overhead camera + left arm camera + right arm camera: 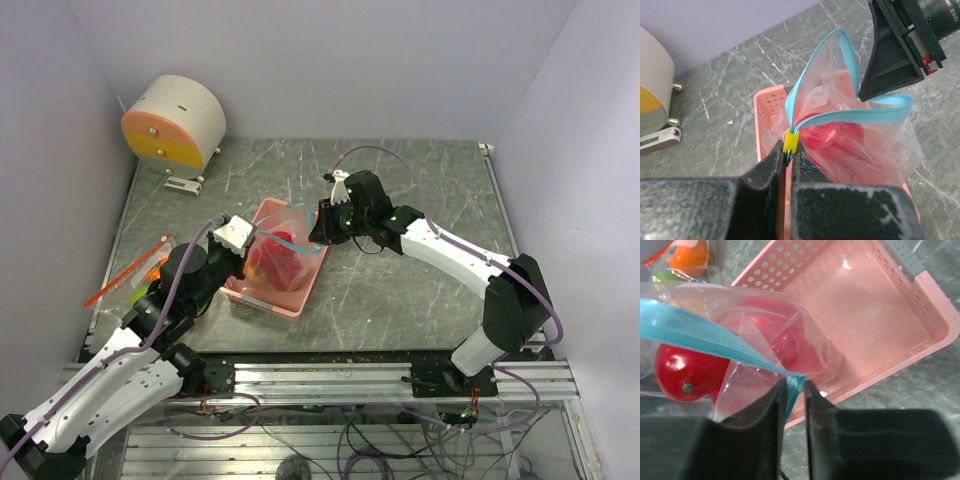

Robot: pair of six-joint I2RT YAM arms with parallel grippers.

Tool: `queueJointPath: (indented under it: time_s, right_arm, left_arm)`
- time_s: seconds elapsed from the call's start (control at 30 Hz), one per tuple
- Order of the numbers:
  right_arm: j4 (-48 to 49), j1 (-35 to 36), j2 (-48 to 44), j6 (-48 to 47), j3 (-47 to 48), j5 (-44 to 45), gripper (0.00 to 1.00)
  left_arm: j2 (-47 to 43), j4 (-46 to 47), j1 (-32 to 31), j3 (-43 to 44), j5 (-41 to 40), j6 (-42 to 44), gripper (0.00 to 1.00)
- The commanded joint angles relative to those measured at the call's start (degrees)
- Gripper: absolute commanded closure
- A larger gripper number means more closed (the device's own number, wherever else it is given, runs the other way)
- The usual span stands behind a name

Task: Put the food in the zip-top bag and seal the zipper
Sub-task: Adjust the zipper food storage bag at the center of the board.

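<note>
Left jaws clamp the zipper (840, 118) at its slider; right jaws straddle its far end, grip unclear. Apples (682, 372) sit inside the bag (880, 145); mouth unsealed.

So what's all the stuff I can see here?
clear crinkly plastic zip-top bag: one, clear, held over the basket
thin teal-blue zipper strip: one, teal-blue, along the bag's mouth, open
small yellow slider clip: one, yellow, at the strip's end
glossy red apples: at least two, red, inside the bag
pink slatted plastic basket: one, pink, middle of table
round orange fruit: one, orange, outside the basket
cream-and-orange round drum: one, back left corner
grey marbled table: one, grey, under everything
left pincer: one, black, shut on the strip's slider end
right pincer: one, black, around the strip's other end, grip unclear
</note>
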Motion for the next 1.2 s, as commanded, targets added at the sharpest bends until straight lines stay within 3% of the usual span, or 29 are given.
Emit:
queueJointPath:
  time_s: [0.0, 0.03, 0.27, 0.4, 0.6, 0.7, 0.77, 0.93, 1.17]
  right_arm:
    - [-1.12, -0.29, -2.55, -0.01, 1.16, 2.40, 0.95]
    - [-2.55, -0.29, -3.25, -0.62, 2.07, 4.47, 1.00]
    - [-16.78, -0.24, -8.50, -5.57, 11.51, 22.84, 1.00]
    - [-17.93, -0.33, -9.52, -7.13, 12.90, 24.16, 1.00]
    - [-9.58, -0.24, -14.25, -6.85, 7.76, 21.44, 1.00]
    - [-7.97, -0.29, -14.96, -9.00, 6.86, 17.11, 0.97]
    - [-5.83, -0.29, -16.24, -11.37, 5.19, 12.66, 0.82]
    - [8.72, -0.27, -23.11, -15.68, -3.02, -2.83, 0.62]
    - [23.04, 0.11, -24.55, -19.88, -7.64, -22.34, 0.58]
  left_arm:
    - [-0.97, 1.71, -0.28, 0.74, -0.83, -0.29, 0.93]
    - [-1.07, 1.40, -0.28, 0.78, -0.87, -0.14, 0.93]
    - [-0.63, -1.40, -0.27, 1.21, -4.09, 1.20, 0.93]
    - [0.62, -2.67, -0.28, 2.08, -5.29, 1.47, 0.93]
    - [0.91, -3.98, -0.28, 2.23, -5.93, 1.42, 0.93]
    - [0.22, -3.25, -0.28, 2.40, -4.69, 1.15, 0.93]
    - [-0.36, -1.65, -0.26, 2.49, -1.58, 1.28, 0.93]
    - [-0.33, 1.90, -0.28, 2.89, 9.37, 3.47, 0.93]
    - [2.69, -0.84, -0.24, 3.69, 15.32, 4.85, 0.93]
